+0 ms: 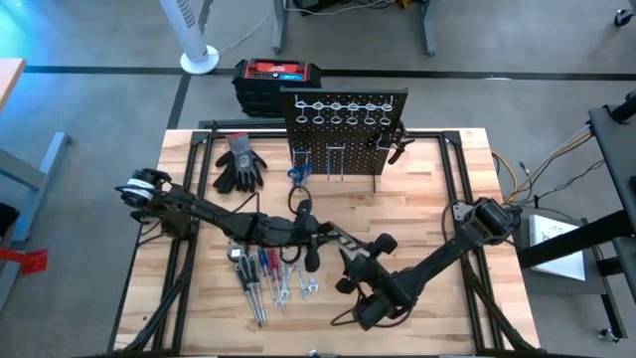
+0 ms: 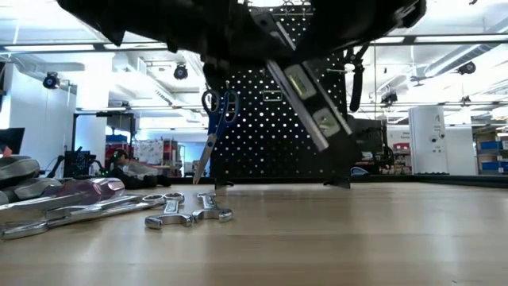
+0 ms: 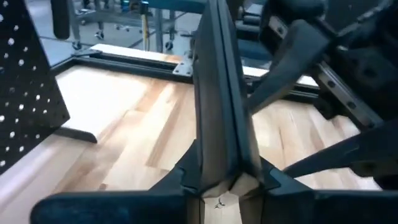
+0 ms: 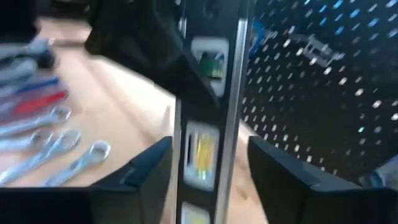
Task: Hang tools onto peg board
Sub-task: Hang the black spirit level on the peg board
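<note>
The black level bar (image 2: 305, 95) is in the air in front of the black peg board (image 1: 345, 124). My left gripper (image 1: 318, 234) is shut on one end of it. My right gripper (image 1: 353, 261) is open. Its two fingers (image 4: 146, 171) stand on either side of the bar (image 4: 202, 143) with small gaps. Blue-handled scissors (image 2: 216, 111) hang from the board's left part and dark pliers (image 1: 397, 144) from its right edge. Screwdrivers and silver wrenches (image 1: 263, 273) lie on the table. My left gripper pinches the level bar's near end (image 3: 217, 177) between its two fingers, on the bar's two broad faces. The fingers come about level from the table's left and lie along the bar. The bar runs on away from them, on edge, lifted clear and tilted.
Grey-black gloves (image 1: 238, 164) lie at the far left of the table. A red-topped black box (image 1: 276, 78) stands behind the board. Wrenches (image 2: 186, 210) lie low at the left in the low view. The table's right half (image 1: 437, 189) is bare wood.
</note>
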